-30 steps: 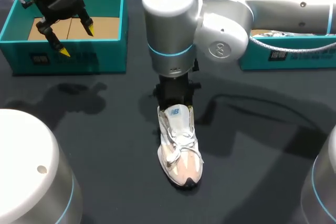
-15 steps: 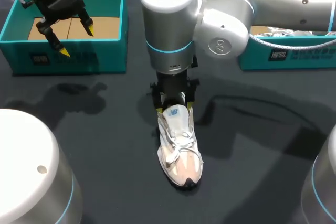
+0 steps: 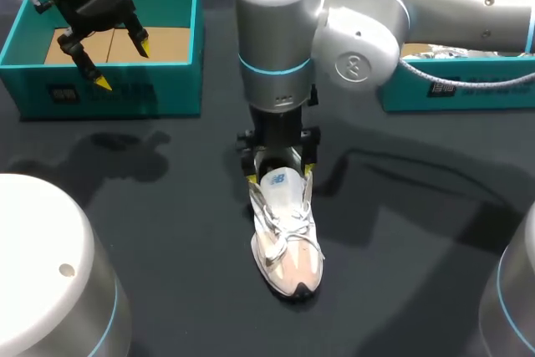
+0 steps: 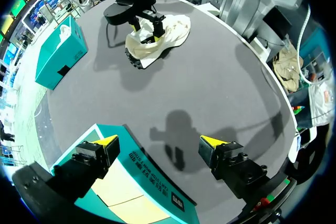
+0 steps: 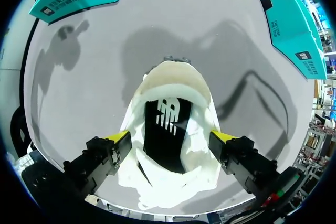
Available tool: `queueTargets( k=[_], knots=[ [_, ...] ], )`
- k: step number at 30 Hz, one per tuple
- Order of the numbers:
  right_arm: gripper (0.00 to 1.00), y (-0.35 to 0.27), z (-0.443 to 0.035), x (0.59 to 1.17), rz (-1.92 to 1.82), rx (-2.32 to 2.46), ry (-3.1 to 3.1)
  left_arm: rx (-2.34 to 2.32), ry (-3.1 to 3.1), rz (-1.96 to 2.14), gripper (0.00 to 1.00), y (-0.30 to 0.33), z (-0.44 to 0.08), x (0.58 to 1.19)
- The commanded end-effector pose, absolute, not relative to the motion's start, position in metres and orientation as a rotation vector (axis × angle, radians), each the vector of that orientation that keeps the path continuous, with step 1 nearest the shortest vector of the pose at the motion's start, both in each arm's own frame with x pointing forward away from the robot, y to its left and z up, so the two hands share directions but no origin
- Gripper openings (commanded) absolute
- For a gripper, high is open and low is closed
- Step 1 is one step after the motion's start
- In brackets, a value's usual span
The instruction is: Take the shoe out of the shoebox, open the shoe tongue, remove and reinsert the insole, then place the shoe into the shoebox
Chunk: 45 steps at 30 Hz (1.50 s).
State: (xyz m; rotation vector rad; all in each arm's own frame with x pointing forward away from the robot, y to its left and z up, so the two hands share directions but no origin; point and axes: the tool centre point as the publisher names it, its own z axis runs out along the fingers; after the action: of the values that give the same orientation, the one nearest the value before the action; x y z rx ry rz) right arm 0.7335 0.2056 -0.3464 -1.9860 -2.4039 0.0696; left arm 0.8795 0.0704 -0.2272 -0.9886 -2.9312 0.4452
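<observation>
Sneaker (image 3: 287, 240) sat on the table (image 3: 401, 248); our right gripper (image 3: 280, 175) stood wide astride its heel, our left gripper (image 3: 123, 62) wide above the shoebox (image 3: 109, 89).

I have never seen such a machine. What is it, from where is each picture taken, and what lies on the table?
These are two robot arms at a dark table. One picture looks down from above; the two round ones come from cameras on the arms' wrists. The left gripper, open and empty, hangs over a teal shoebox. The right gripper is open, one yellow-tipped finger on each side of the heel end of a white shoe that lies on the table. A second teal box sits at the right. Nothing looks gripped.
</observation>
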Motion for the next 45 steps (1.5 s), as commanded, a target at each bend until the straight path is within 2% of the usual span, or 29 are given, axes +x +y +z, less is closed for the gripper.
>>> queueTargets(
  k=[1, 12, 16, 24, 26, 27, 28, 29, 31, 33, 35, 38, 45],
  knots=[
    [1.00, 0.206, -0.352, 0.731, 0.067, -1.989, -2.407, -0.990, -2.930, 0.441, 1.00, 0.071, -0.227, 0.880],
    [1.00, 0.209, -0.339, 0.720, 0.056, -2.020, -2.432, -0.990, -2.930, 0.441, 1.00, 0.071, -0.227, 0.880],
    [0.88, 0.208, -0.337, 0.717, 0.065, -2.039, -2.421, -0.990, -2.930, 0.441, 1.00, 0.071, -0.227, 0.880],
    [0.84, 0.206, -0.333, 0.712, 0.083, -2.076, -2.410, -0.990, -2.930, 0.441, 1.00, 0.071, -0.227, 0.880],
    [0.80, 0.206, -0.334, 0.713, 0.086, -2.074, -2.409, -0.990, -2.930, 0.441, 1.00, 0.071, -0.227, 0.880],
    [0.74, 0.206, -0.334, 0.713, 0.083, -2.075, -2.412, -0.990, -2.930, 0.441, 1.00, 0.071, -0.227, 0.880],
    [0.66, 0.206, -0.334, 0.714, 0.081, -2.075, -2.414, -0.990, -2.930, 0.441, 1.00, 0.071, -0.227, 0.880],
    [0.48, 0.206, -0.334, 0.714, 0.083, -2.075, -2.416, -0.990, -2.930, 0.441, 1.00, 0.071, -0.227, 0.880],
    [0.42, 0.207, -0.334, 0.714, 0.085, -2.076, -2.417, -0.990, -2.930, 0.441, 1.00, 0.071, -0.227, 0.880],
    [0.46, 0.207, -0.334, 0.714, 0.093, -2.077, -2.417, -0.990, -2.930, 0.441, 1.00, 0.071, -0.227, 0.880],
    [0.64, 0.208, -0.334, 0.713, 0.096, -2.078, -2.417, -0.990, -2.930, 0.441, 1.00, 0.071, -0.227, 0.880],
    [0.77, 0.209, -0.333, 0.711, 0.102, -2.089, -2.415, -0.990, -2.930, 0.441, 1.00, 0.071, -0.227, 0.880],
    [0.85, 0.209, -0.330, 0.705, 0.116, -2.119, -2.401, -0.990, -2.930, 0.441, 1.00, 0.071, -0.227, 0.880]
  ],
)
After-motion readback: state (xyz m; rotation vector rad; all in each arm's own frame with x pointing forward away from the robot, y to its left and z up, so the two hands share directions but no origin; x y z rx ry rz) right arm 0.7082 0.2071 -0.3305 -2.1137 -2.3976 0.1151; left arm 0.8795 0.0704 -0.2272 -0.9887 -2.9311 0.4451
